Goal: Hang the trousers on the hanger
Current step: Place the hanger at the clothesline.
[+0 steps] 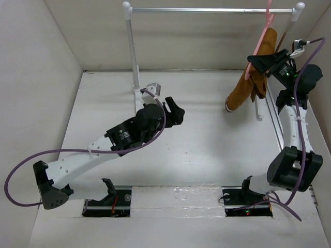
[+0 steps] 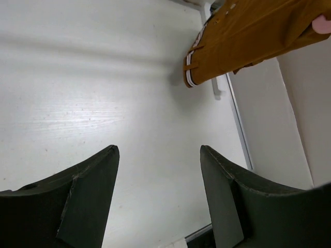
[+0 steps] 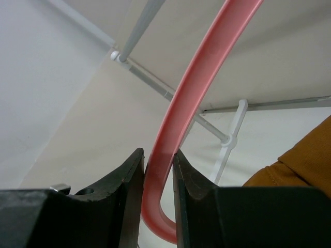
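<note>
The rust-brown trousers (image 1: 254, 72) hang draped over the pink hanger (image 1: 269, 16) at the right end of the rail, with the waistband end low near the table. The hanger's hook reaches up to the rail. My right gripper (image 1: 260, 62) is shut on the hanger's pink rim (image 3: 192, 85), pinched between both fingers, with the trousers (image 3: 302, 165) beside it. My left gripper (image 1: 179, 110) is open and empty above the table's middle. In the left wrist view the trousers (image 2: 248, 36) show at the top right, far from the left gripper (image 2: 159, 151), with a pink hanger tip (image 2: 324, 23) at the edge.
A silver rail (image 1: 207, 10) on white posts (image 1: 132, 46) spans the back of the white table (image 1: 196, 150). White walls close in the left, back and right sides. A post base (image 1: 257, 114) stands under the trousers.
</note>
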`<state>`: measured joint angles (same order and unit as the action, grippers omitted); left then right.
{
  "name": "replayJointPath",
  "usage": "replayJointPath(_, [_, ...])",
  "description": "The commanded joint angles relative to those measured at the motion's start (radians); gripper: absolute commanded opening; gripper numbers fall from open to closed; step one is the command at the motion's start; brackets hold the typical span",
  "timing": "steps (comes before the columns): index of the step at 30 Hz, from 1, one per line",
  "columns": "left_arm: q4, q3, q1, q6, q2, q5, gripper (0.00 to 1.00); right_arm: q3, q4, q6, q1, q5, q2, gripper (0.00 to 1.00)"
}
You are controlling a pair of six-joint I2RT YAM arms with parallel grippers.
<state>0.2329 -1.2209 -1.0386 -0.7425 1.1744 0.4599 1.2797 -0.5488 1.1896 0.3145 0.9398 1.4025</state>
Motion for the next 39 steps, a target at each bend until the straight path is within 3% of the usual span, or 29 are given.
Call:
replayJointPath(1, [0.005, 0.038, 0.003, -0.05, -0.062, 0.009, 0.6, 0.104, -0.362, 0.02, 0.035, -0.003, -0.017, 0.0])
replayJointPath(5, [0.011, 0.055, 0.003, -0.051, -0.076, 0.022, 0.6, 0.102, -0.504, 0.115, 0.066, 0.004, 0.062, 0.0])
replayJointPath(8, [0.017, 0.047, 0.003, -0.047, -0.07, 0.022, 0.6, 0.093, -0.51, 0.128, 0.075, -0.002, 0.084, 0.0])
replayJointPath(15, [0.016, 0.029, 0.003, -0.038, -0.055, 0.019, 0.6, 0.004, -0.453, 0.049, 0.084, 0.004, 0.099, 0.0])
replayJointPath(22, [0.026, 0.015, 0.055, -0.04, -0.021, -0.055, 0.6, -0.019, -0.246, -0.116, 0.121, 0.01, 0.087, 0.0])
replayJointPath(28, [0.014, 0.032, 0.1, -0.047, -0.018, -0.139, 0.61, -0.013, -0.237, -0.105, 0.15, 0.024, 0.105, 0.0])
replayJointPath(29, [0.016, 0.028, 0.1, -0.044, -0.016, -0.138, 0.61, -0.017, -0.223, -0.107, 0.159, 0.025, 0.104, 0.05])
replayJointPath(30, [0.02, 0.021, 0.1, -0.043, -0.016, -0.138, 0.61, -0.025, -0.212, -0.111, 0.159, 0.031, 0.102, 0.3])
replayJointPath(32, [0.04, -0.005, 0.1, -0.04, -0.01, -0.126, 0.65, -0.023, -0.185, -0.122, 0.17, 0.054, 0.087, 0.6])
replayJointPath(34, [0.068, -0.049, 0.112, -0.035, -0.002, -0.124, 0.68, 0.006, -0.099, -0.206, 0.195, 0.062, 0.057, 0.72])
replayJointPath(35, [0.077, -0.067, 0.121, -0.025, 0.011, -0.125, 0.7, 0.027, 0.047, -0.25, 0.204, 0.066, 0.044, 0.75])
replayJointPath(37, [0.109, -0.139, 0.13, -0.003, 0.034, -0.141, 0.79, 0.111, 0.221, -0.431, 0.218, 0.057, 0.017, 0.66])
replayJointPath(38, [0.115, -0.167, 0.143, 0.017, 0.063, -0.203, 0.82, 0.142, 0.391, -0.488, 0.218, 0.035, -0.006, 0.72])
replayJointPath(39, [0.138, -0.198, 0.187, 0.05, 0.086, -0.246, 0.84, 0.171, 0.453, -0.593, 0.228, 0.018, -0.017, 1.0])
